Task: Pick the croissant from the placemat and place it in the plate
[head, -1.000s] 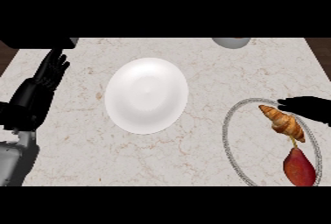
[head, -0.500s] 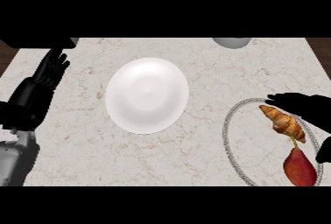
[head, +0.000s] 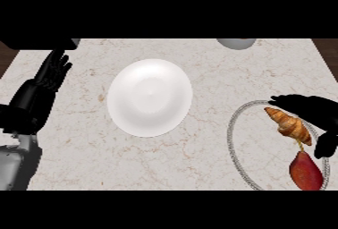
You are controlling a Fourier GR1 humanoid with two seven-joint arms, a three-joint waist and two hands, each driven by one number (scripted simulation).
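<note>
Head view, looking steeply down at the counter (head: 198, 161): the croissant (head: 289, 125) lay on the round placemat (head: 232, 138) at the right side, beside a dark red pear-like fruit (head: 306, 172) that was below it and nearer to the robot. The long axis of the croissant ran diagonally, from upper left to lower right. The right hand (head: 315, 112) was directly at the croissant, arched over its right side; the fingers were curved and spread apart, one tip near the upper left end and another lower, just past the lower right end. I could not see that they closed on the pastry, so I judged the hand as not yet gripping. The white plate (head: 150, 97) stood well apart, to the left of the croissant, near the middle of the counter. The left hand (head: 48, 80) rested with straight fingers at the left edge, far from the croissant. The right hand was clearly nearer, so the pick probably belonged to it, followed by a carry leftward to the plate.
</note>
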